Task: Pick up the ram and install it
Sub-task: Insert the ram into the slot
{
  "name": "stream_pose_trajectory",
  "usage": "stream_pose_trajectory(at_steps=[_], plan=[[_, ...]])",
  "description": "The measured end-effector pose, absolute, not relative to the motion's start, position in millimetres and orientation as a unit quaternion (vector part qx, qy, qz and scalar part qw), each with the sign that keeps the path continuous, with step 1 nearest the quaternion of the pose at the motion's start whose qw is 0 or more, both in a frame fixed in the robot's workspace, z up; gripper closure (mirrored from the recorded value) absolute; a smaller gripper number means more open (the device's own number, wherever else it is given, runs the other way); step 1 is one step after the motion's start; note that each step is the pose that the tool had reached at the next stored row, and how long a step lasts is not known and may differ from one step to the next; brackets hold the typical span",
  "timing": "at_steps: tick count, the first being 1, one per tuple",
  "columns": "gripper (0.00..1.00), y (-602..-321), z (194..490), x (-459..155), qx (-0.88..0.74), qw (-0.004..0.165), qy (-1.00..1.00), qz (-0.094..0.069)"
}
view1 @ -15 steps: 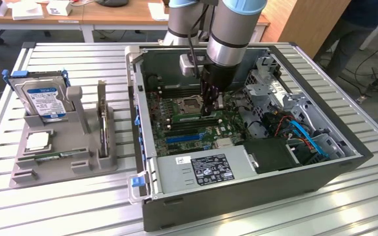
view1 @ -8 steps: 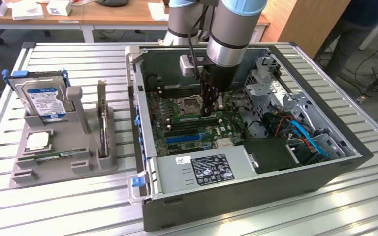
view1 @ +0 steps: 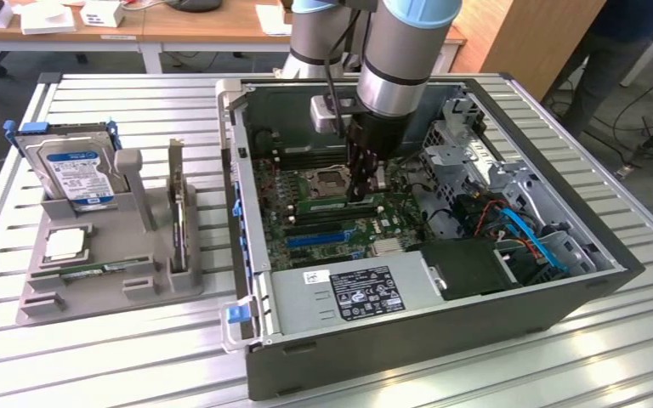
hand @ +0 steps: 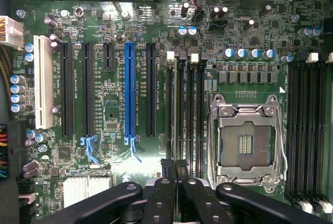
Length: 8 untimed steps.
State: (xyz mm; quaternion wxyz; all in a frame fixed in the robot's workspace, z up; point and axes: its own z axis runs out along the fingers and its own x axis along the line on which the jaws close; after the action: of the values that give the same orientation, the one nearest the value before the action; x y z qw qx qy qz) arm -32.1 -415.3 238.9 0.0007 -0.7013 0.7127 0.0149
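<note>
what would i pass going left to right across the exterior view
hard drive with blue label → thin upright board in the grey stand → blue case clip → gripper → blue cables

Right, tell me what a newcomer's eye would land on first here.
The open computer case on the slatted table, with the arm's hand low over the green motherboard beside the silver CPU socket. Then the blue-labelled hard drive standing in a grey holder at the exterior view's left.
</note>
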Motion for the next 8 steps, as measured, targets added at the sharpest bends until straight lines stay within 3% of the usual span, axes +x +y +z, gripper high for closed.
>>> stream_pose_trajectory(at_steps=[8], plan=[[0.89, -415.4, 236.6, -32.1, -0.701, 0.001, 0.713, 0.015]])
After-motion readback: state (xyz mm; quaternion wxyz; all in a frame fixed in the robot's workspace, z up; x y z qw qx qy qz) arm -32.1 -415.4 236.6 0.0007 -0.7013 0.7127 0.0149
